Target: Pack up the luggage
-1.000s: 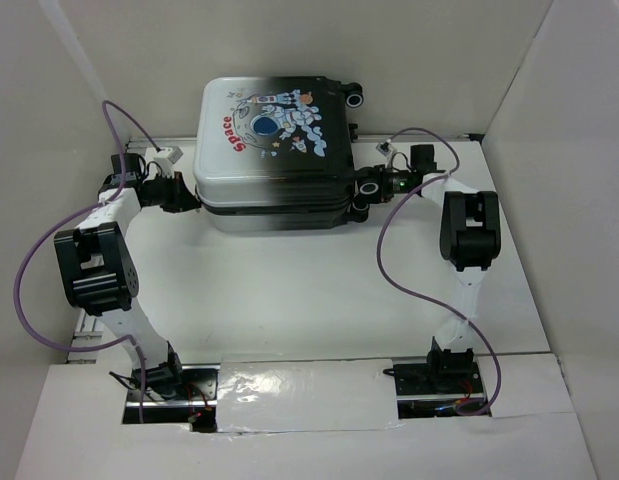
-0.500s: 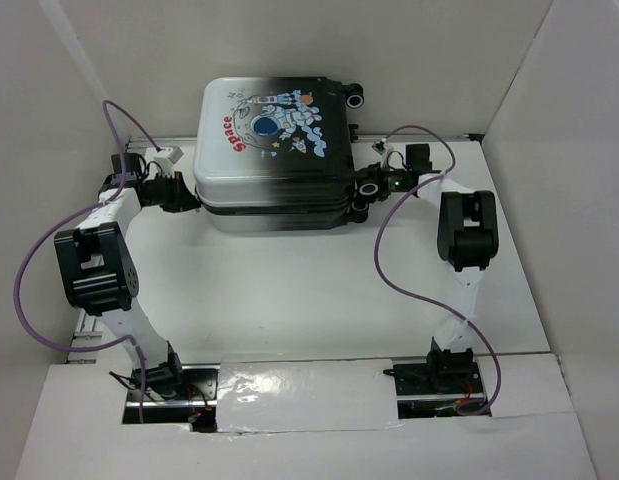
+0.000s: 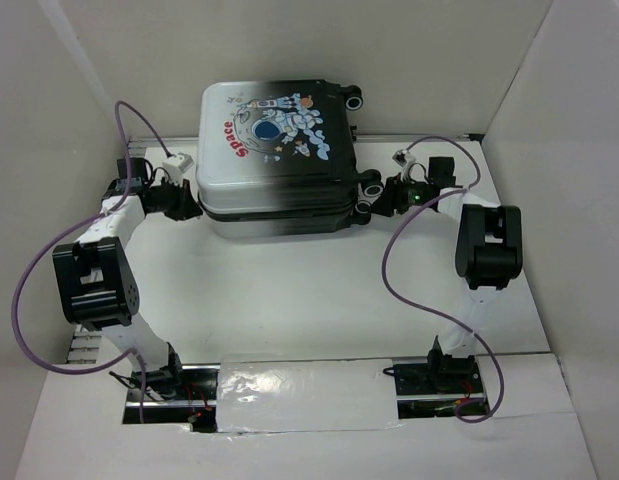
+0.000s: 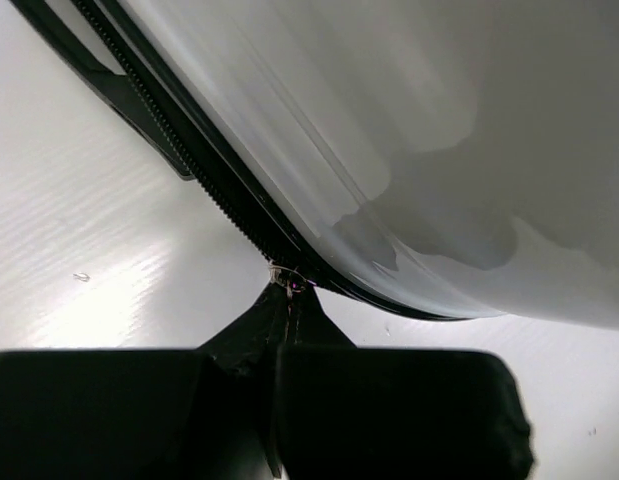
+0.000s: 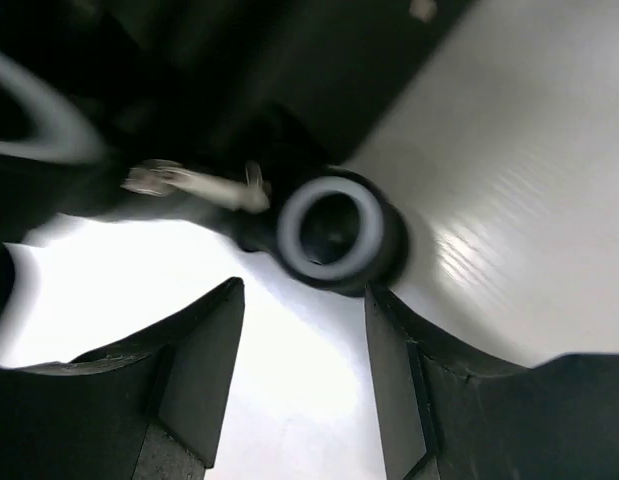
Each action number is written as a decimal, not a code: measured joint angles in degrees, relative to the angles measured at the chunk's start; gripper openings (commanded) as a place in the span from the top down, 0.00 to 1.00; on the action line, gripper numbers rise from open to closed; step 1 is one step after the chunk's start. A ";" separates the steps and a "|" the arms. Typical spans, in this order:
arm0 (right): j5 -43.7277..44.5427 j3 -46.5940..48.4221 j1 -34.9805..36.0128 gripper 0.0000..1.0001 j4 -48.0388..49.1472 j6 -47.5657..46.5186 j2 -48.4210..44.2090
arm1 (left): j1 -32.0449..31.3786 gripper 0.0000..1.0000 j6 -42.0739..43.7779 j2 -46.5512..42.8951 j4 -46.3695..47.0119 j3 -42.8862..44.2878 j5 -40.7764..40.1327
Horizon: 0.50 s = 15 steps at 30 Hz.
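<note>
The luggage (image 3: 274, 150) lies flat and closed at the back of the table, astronaut print and red "Space" facing up. My left gripper (image 3: 192, 205) is at its left side. In the left wrist view the gripper (image 4: 289, 292) is shut, its tips pinching the small metal zipper pull (image 4: 287, 278) on the black zipper track under the white shell (image 4: 409, 130). My right gripper (image 3: 377, 196) is at the luggage's right side, open and empty. In the right wrist view the gripper (image 5: 304, 300) sits just short of a black wheel (image 5: 334, 232), not touching it.
White walls enclose the table on the left, back and right. A second wheel (image 3: 355, 97) sticks out at the luggage's back right corner. Purple cables (image 3: 399, 260) loop from both arms over the table. Bare table surface (image 3: 289, 290) lies in front of the luggage.
My right arm has swung out to the right and its gripper has drawn slightly back from the wheel. My left wrist has shifted a little along the luggage's left side, still shut.
</note>
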 measured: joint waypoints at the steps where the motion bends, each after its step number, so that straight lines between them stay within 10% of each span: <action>1: -0.39 -0.59 0.28 0.41 -0.02 -0.70 -1.07 | -0.31 1.00 0.24 -0.96 -0.39 -0.76 -0.02; 15: -4.09 -4.44 0.57 0.42 4.20 -6.27 -6.45 | -1.49 1.00 1.40 -2.23 -1.70 -1.33 -2.86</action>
